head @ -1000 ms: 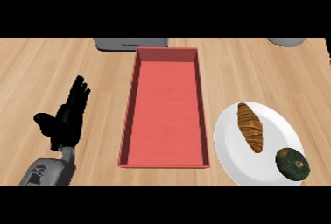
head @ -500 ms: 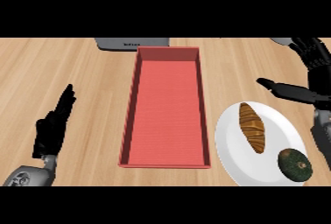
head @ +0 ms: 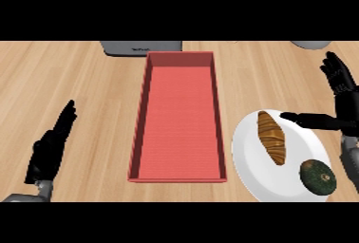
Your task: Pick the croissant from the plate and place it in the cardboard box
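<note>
The robot's open right hand (head: 341,102) hovers just right of the golden-brown croissant (head: 272,142), which lies lengthwise on the white round plate (head: 245,156), far nearer than the resting, open left hand (head: 51,151).

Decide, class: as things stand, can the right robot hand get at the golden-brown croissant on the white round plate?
Probably yes. The right robot hand is open just beside the white round plate, its thumb already over the rim near the golden-brown croissant, and nothing lies between them.
</note>
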